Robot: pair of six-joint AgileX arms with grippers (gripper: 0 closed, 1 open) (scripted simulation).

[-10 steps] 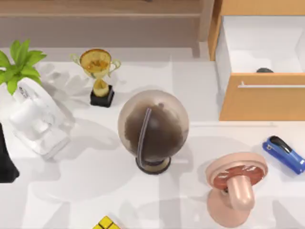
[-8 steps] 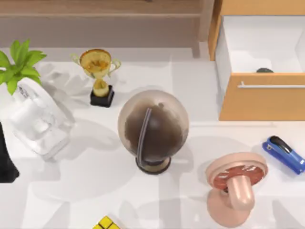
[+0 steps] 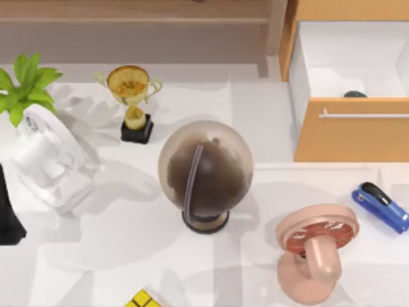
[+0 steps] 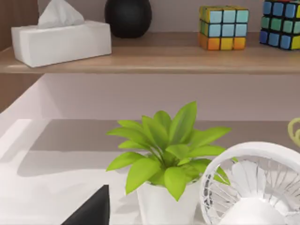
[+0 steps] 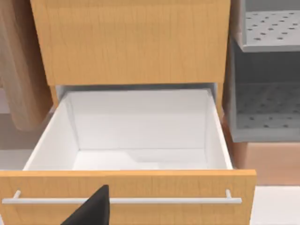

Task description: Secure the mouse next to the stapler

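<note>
Zero steps done (top view): mouse (image 3: 354, 94) lying inside the open drawer (image 3: 348, 48), just behind its wooden front, only a dark sliver of its dome above the panel.
Stapler (top view): stapler (image 3: 381, 206) flat on the table (image 3: 115, 236) near the right edge, below the drawer front and well apart from the mouse.
Left to do (top view): by the look of it all of it, meaning reach into the drawer, take hold of the mouse, carry it out and set it down beside the stapler.
Surface (top view): pale white tabletop, crowded; globe (image 3: 206, 173) in the middle, pink fan (image 3: 316, 246) between globe and stapler, gold trophy (image 3: 133, 96) farther back, white fan (image 3: 51, 160) and potted plant (image 3: 24, 86) on the left, a yellow cube corner (image 3: 142, 299) at the near edge.
Left arm (top view): left arm (image 3: 7, 214) dark at the left edge, apparently parked.
Left claw (left wrist view): left gripper (image 4: 91, 211) a black wedge near the plant pot; cannot tell how wide it stands, nothing seen in its hold.
Room (left wrist view): wooden shelf (image 4: 150, 58) on the back wall, bearing a tissue box (image 4: 61, 40), a black vase (image 4: 128, 16) and two puzzle cubes (image 4: 224, 26).
Right claw (right wrist view): right gripper (image 5: 91, 208) a black wedge before the drawer handle (image 5: 122, 200), facing the drawer; opening impossible to tell, no object seen held.
Room (right wrist view): white drawer interior, wooden cabinet above, grey perforated shelving (image 5: 267, 70) beside it.
</note>
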